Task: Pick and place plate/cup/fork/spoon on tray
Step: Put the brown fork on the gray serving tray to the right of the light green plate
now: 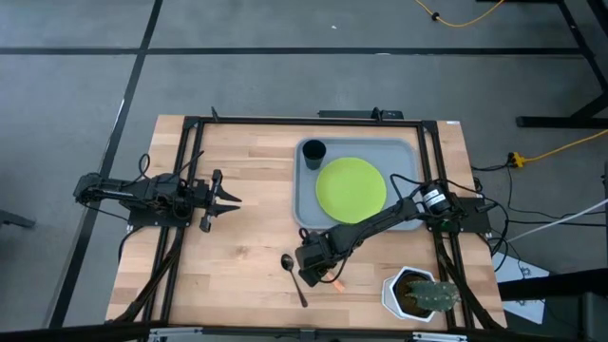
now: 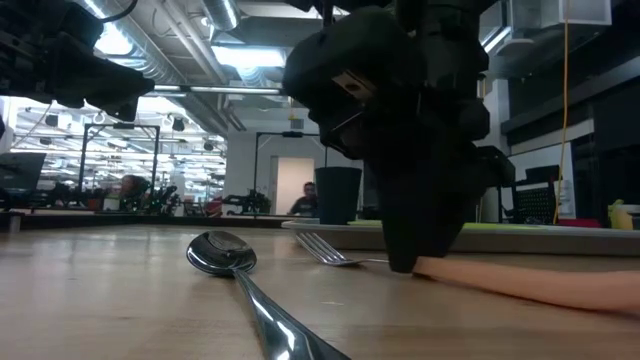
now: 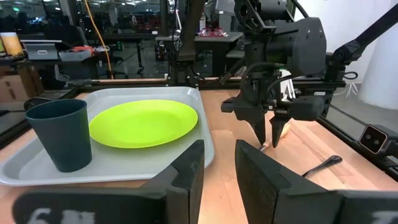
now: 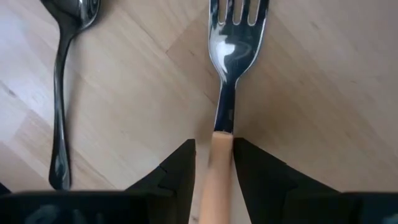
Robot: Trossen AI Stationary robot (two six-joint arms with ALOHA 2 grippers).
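The lime-green plate [image 1: 351, 189] and the dark cup [image 1: 313, 151] stand on the grey-blue tray [image 1: 404, 152] at the far right. The fork [image 4: 227, 62] lies flat on the wood near the tray's near edge, and the dark spoon [image 4: 62, 93] lies beside it. My right gripper [image 4: 214, 162] is down at the table, pointing down and open. Its fingers stand closely on either side of the fork's orange handle [image 4: 217, 174], just behind the metal neck. My left gripper [image 1: 223, 199] is open and empty above the table's left half.
A white pot with a cactus [image 1: 418, 293] stands at the near right corner, close to my right arm. The black frame rails run along the table's edges. Bare wood lies between my two grippers.
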